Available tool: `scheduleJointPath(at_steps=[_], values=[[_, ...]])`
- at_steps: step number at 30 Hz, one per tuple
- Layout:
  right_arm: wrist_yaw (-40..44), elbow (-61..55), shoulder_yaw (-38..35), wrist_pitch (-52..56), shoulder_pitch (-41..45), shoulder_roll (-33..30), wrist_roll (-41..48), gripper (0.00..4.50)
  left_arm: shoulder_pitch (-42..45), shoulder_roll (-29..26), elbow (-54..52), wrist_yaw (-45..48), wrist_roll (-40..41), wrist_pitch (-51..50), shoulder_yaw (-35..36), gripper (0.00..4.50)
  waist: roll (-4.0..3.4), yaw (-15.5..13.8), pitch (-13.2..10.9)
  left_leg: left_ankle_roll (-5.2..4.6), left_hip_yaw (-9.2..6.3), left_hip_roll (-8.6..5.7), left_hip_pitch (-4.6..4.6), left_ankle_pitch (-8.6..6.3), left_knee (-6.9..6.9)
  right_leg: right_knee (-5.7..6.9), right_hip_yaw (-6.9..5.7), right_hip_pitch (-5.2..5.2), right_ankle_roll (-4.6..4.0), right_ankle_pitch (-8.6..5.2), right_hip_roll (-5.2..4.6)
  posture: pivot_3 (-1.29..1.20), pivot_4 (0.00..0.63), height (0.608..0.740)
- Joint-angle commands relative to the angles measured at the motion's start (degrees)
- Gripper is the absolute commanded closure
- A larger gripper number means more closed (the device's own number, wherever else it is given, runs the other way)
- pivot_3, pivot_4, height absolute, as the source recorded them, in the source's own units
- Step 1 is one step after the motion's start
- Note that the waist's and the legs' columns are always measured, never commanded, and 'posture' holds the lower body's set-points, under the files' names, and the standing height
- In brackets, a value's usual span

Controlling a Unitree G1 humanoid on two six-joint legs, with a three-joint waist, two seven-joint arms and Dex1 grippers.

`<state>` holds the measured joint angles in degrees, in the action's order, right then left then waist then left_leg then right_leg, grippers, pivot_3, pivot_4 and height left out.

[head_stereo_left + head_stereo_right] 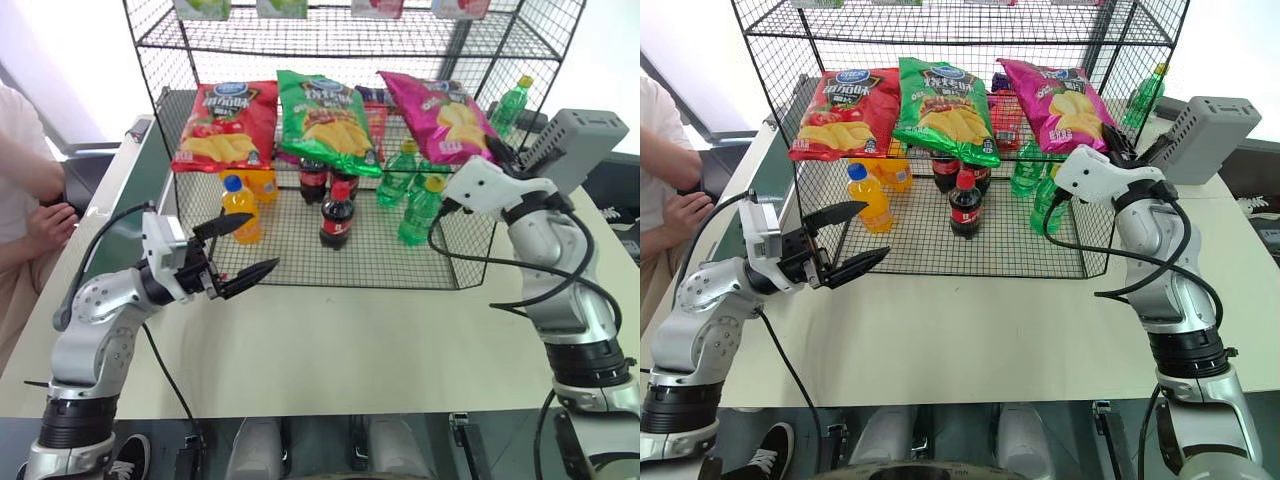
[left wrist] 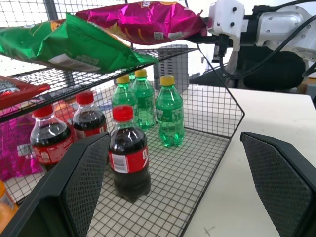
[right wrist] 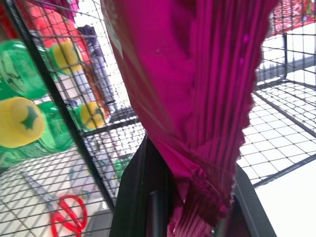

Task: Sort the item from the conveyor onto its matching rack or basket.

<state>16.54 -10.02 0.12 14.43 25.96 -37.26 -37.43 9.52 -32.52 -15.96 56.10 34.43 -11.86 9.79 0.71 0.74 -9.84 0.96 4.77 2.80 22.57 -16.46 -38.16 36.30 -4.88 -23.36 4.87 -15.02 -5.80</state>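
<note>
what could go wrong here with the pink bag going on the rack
The right hand pinches only the crimped end of the pink crisp bag, so the bag could slip or tear. The bag's held end hangs past the rack shelf's edge, so once released it might slide off toward the green bottles below. The bag lies close to the green crisp bag; pushing it further in could shove that bag.

Beige table (image 1: 330, 340) w/ wire rack (image 1: 350, 240).
</note>
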Motion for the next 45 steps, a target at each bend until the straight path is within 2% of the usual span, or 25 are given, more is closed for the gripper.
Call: scheduleJointPath(at_steps=[1, 18, 20, 21, 24, 26, 31, 35, 39, 45], values=[[-1.11, -2.14, -0.7, 0.36, 0.63, -0.08, -0.71, 4.32, -0.11, 0.16, -2.29, -0.38, 0.81, 0.76, 0.52, 0.0, 0.0, -0.01, 0.0, 0.0, 0.0, 0.0, 0.0, 0.0, 0.0, 0.0, 0.0, 0.0, 0.0, 0.0, 0.0, 0.0, 0.15, 0.74], [-3.32, 3.94, -0.12, 1.44, 5.92, 3.55, 3.08, 4.32, -1.12, 0.23, -3.22, -1.2, 0.67, 0.66, 0.28, 0.0, 0.0, 0.05, 0.0, 0.0, 0.0, 0.0, 0.0, 0.0, 0.0, 0.01, 0.0, -0.01, 0.0, 0.0, 0.01, 0.0, 0.15, 0.74], [-2.99, 4.18, -0.21, 1.56, 6.3, 3.67, 4.02, 3.31, -1.24, 0.29, -3.32, -1.3, 0.61, 0.61, 0.15, 0.0, 0.0, 0.05, 0.0, 0.0, 0.0, 0.0, 0.0, 0.0, 0.0, 0.01, 0.0, 0.0, 0.0, 0.0, 0.01, 0.0, 0.15, 0.74], [-2.55, 4.18, -0.24, 1.43, 6.32, 3.58, 4.68, 3.02, -1.34, 0.31, -3.41, -1.3, 0.55, 0.68, 0.12, 0.0, 0.0, 0.04, 0.0, 0.0, 0.0, 0.01, 0.0, 0.0, 0.0, 0.01, 0.0, -0.01, 0.0, 0.0, 0.01, 0.0, 0.15, 0.74], [-2.15, 3.73, -0.18, 1.42, 6.26, 3.3, 5.52, 1.61, -1.45, 0.41, -3.52, -1.53, 0.58, 0.55, 0.11, 0.0, 0.0, 0.04, 0.0, 0.0, -0.01, 0.01, 0.0, 0.0, 0.01, 0.01, 0.0, 0.0, 0.0, 0.0, 0.01, 0.0, 0.15, 0.74], [-0.19, 1.55, -0.04, 1.51, 5.73, 3.68, 7.42, 0.9, -1.69, 0.38, -3.55, -1.62, 0.54, 0.59, 0.19, 0.0, 0.0, 0.1, 0.0, 0.0, 0.0, 0.01, -0.01, 0.0, 0.01, 0.01, 0.0, 0.01, 0.0, 0.0, 0.01, 0.0, 0.15, 0.74], [3.42, -1.41, -3.96, -0.47, 5.58, 5.04, 16.85, 0.9, -2.07, 0.54, -3.69, -1.83, 0.71, 0.62, 0.3, 0.0, 0.0, 0.17, 0.0, 0.0, -0.05, 0.07, -0.05, 0.0, 0.01, 0.06, 0.0, 0.0, 0.0, 0.0, 0.07, 0.0, 0.15, 0.74], [7.77, -2.75, -4.09, -2.37, 3.57, 3.18, 21.62, 0.9, -2.09, 0.58, -3.8, -1.73, 0.61, 0.72, 0.26, 0.0, 0.0, -0.14, 0.0, -0.01, -0.05, 0.06, -0.03, 0.0, 0.0, 0.04, 0.0, 0.01, 0.0, 0.0, 0.06, 0.0, 0.15, 0.74], [8.05, -2.6, -3.03, -6.01, 0.64, -0.26, 19.22, 0.9, -1.99, 0.58, -3.68, -1.67, 0.59, 0.69, 0.23, 0.0, 0.0, -0.09, 0.0, -0.02, -0.05, 0.06, -0.03, -0.01, 0.01, 0.02, 0.0, 0.02, 0.0, 0.0, 0.06, 0.0, 0.15, 0.74], [9.83, -2.47, -5.31, -8.42, -0.43, -1.73, 23.58, 0.9, -2.24, 0.35, -3.84, -1.55, 0.55, 0.57, 0.28, 0.0, 0.0, 0.1, 0.0, -0.02, -0.04, 0.07, -0.07, -0.01, 0.01, 0.06, 0.0, 0.02, -0.01, 0.0, 0.08, 0.0, 0.15, 0.74]])
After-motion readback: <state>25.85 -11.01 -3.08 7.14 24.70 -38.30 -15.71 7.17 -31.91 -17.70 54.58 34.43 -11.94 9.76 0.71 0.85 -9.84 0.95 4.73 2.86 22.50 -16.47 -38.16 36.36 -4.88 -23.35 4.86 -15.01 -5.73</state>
